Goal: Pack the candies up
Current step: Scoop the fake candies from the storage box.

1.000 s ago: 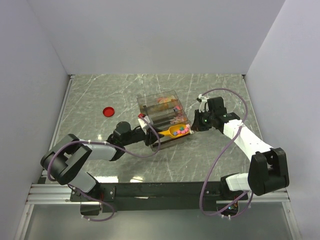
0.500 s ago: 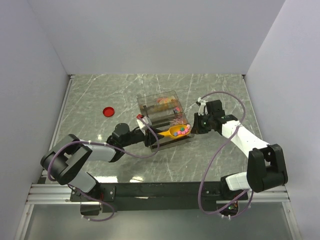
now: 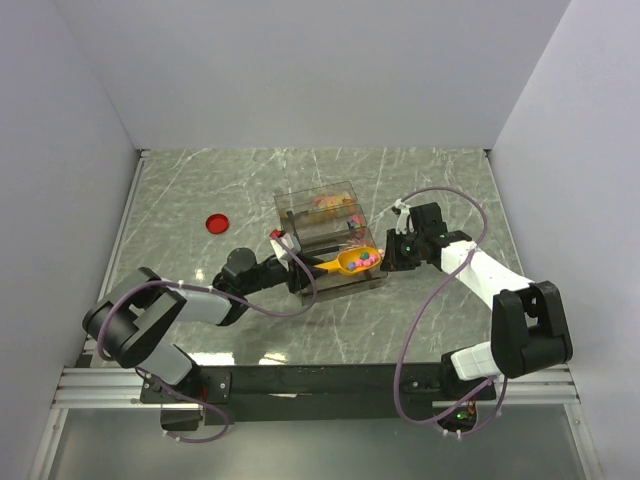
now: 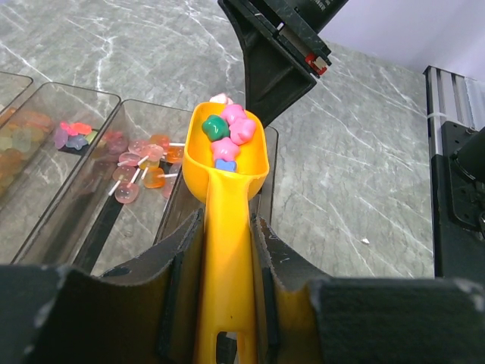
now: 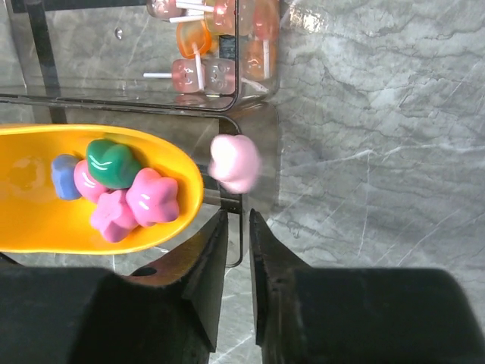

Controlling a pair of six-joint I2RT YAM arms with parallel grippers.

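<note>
The tabletop (image 3: 200,180) was grey stone-look with pale veins, boxed in by plain white walls on three sides. A red lid (image 3: 215,222) lay flat near its left side, well apart from the clear box (image 3: 300,215) at the centre.

The left gripper (image 4: 226,231) had its jaws clenched on the handle of the yellow scoop (image 4: 226,303). The scoop's long axis ran from that gripper out to the right, bowl leading, level over the box's near right corner. The candies (image 5: 121,189), pink, green and blue, sat heaped in the bowl. One pink candy (image 5: 235,163), blurred, was just off the bowl's tip. Lollipops (image 5: 201,72) lay in the compartment beyond.

The right gripper (image 5: 237,220) had its jaws just opening to let go of the blurred pink candy. A red-and-white tag on it was too small to read.
</note>
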